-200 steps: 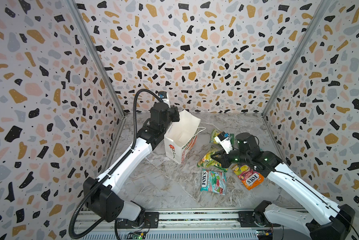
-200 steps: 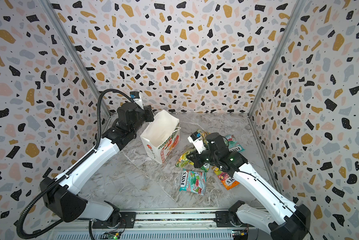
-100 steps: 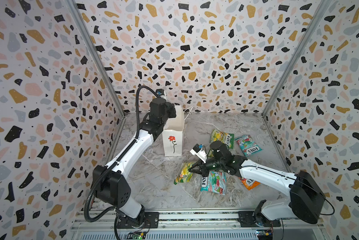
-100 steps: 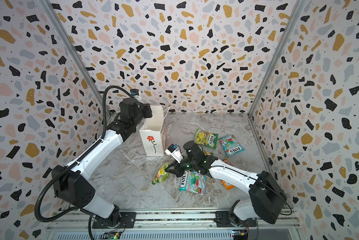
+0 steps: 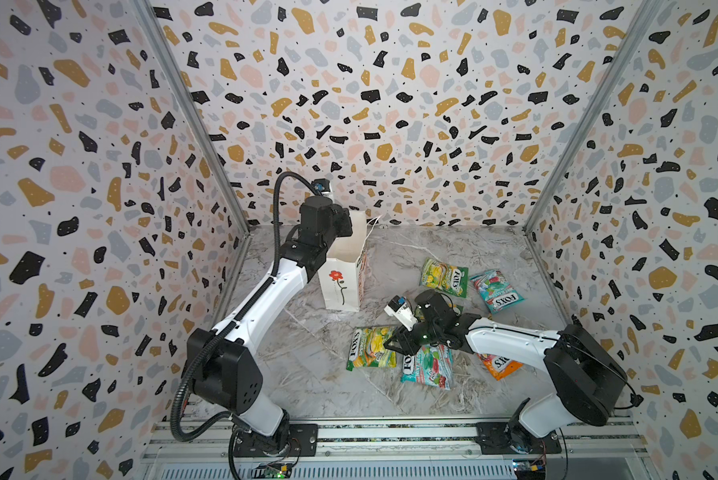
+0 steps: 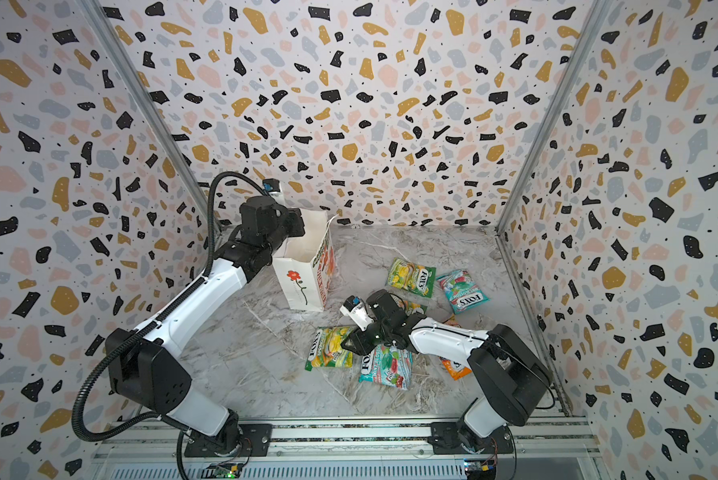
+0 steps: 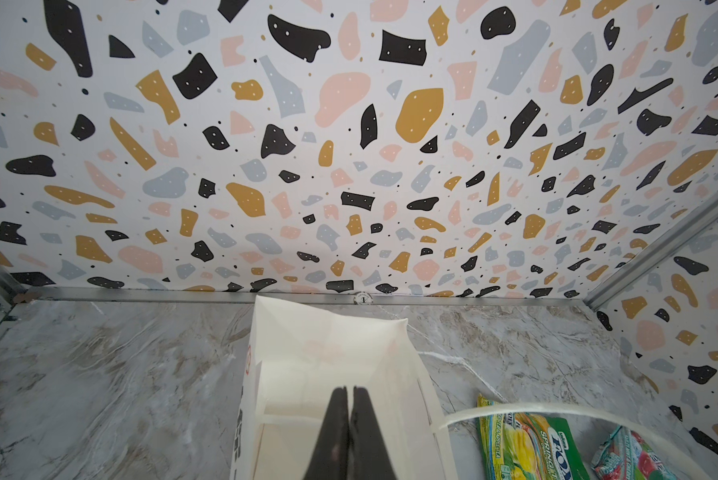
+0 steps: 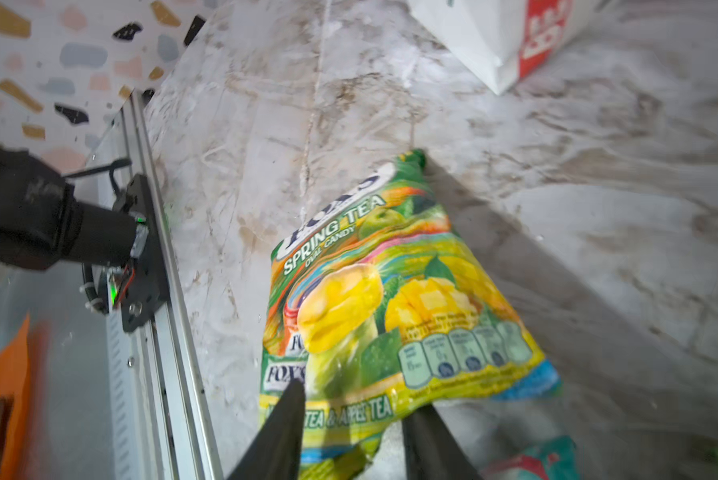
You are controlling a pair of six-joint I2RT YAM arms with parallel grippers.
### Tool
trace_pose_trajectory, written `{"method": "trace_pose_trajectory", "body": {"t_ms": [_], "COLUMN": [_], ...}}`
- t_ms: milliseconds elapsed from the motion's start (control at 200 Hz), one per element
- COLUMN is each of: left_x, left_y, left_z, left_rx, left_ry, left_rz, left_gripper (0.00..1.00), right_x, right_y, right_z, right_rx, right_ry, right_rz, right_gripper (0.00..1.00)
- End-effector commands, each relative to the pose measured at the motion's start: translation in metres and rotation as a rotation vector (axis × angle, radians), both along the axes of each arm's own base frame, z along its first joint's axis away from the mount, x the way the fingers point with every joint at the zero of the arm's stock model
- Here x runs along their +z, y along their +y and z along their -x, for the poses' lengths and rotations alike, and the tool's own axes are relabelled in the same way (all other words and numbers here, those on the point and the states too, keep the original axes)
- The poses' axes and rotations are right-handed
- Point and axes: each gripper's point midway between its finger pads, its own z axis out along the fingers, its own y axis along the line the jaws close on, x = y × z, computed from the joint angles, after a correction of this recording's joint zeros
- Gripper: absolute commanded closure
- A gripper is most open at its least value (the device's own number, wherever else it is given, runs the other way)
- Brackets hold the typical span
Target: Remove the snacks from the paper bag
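With twelve o'clock taken as the back wall in both top views, a teal-red packet and an orange packet are seen nearest the front, flat on the table. The orange one is partly covered by the right arm. Just beyond them a green-yellow packet is tilted, its edge at the right gripper still raised off the table, touched at about four o'clock by the teal-red packet. The right gripper is set at this packet's three o'clock edge, so the packet lies at nine o'clock from it. In the right wrist view the jaws are seen moderately apart with that edge between them, and nothing is pinched. The packet's long axis is judged to run nine to three, in line with the gripper's reach, and the right arm is by far the nearer one. Since six packets can be counted on the table, a retreat toward three o'clock is judged the likely move, and it depends on the edge being cleared without being dragged. A second green-yellow packet, half hidden beneath the wrist, lies on that path. Farther off, at about one o'clock, a far green-yellow packet and a far teal-red packet lie side by side. Farthest, at eleven o'clock, the paper bag stands upright, and nothing is seen in the visible part of its inside. The left gripper is held at its mouth with jaws pressed together; whether paper is pinched cannot be told.
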Motion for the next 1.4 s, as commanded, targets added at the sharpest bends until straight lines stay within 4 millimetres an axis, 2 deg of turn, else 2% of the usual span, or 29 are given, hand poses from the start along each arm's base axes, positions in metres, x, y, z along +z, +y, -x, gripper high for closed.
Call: {"method": "trace_pose_trajectory", "body": {"t_ms": [0,70,170,220,315,395,531,616,756,861,961,1076,1247,1392], "left_x": [0.014,0.017,0.025,0.03,0.044,0.057,0.083,0.1,0.123,0.126,0.116,0.092,0.031,-0.023], "left_y": [0.001,0.001,0.003,0.004,0.005,0.01,0.022,0.031,0.055,0.084,0.113,0.142,0.172,0.188], "left_z": [0.004,0.005,0.009,0.01,0.017,0.023,0.039,0.052,0.077,0.098,0.121,0.148,0.178,0.197], "left_rx": [-0.016,-0.023,-0.023,-0.023,-0.031,-0.024,0.003,0.022,0.103,0.221,0.346,0.473,0.612,0.692], "left_ry": [-0.044,-0.05,-0.06,-0.069,-0.097,-0.119,-0.166,-0.204,-0.26,-0.277,-0.285,-0.283,-0.242,-0.195], "left_rz": [0.008,0.005,-0.001,-0.006,-0.017,-0.03,-0.058,-0.073,-0.101,-0.121,-0.121,-0.098,-0.067,-0.052], "left_gripper": [1.0,0.99,0.72,0.6,0.47,0.32,0.09,0.0,0.0,0.0,0.0,0.0,0.0,0.0], "right_x": [0.014,0.026,0.04,0.044,0.051,0.059,0.076,0.085,0.093,0.096,0.095,0.094,0.083,0.073], "right_y": [-0.016,-0.023,-0.035,-0.041,-0.053,-0.067,-0.104,-0.133,-0.185,-0.225,-0.261,-0.297,-0.333,-0.348], "right_z": [-0.017,-0.024,-0.033,-0.037,-0.045,-0.055,-0.076,-0.089,-0.107,-0.115,-0.118,-0.119,-0.122,-0.122], "right_rx": [-0.098,-0.151,-0.225,-0.255,-0.32,-0.4,-0.591,-0.713,-0.899,-1.036,-1.171,-1.306,-1.424,-1.459], "right_ry": [-0.108,-0.157,-0.226,-0.254,-0.3,-0.345,-0.418,-0.45,-0.473,-0.5,-0.52,-0.546,-0.578,-0.64], "right_rz": [0.035,0.024,0.027,0.036,0.066,0.089,0.117,0.131,0.161,0.211,0.266,0.32,0.366,0.405], "right_gripper": [0.48,0.41,0.33,0.31,0.3,0.3,0.3,0.3,0.3,0.3,0.3,0.31,0.31,0.31]}}
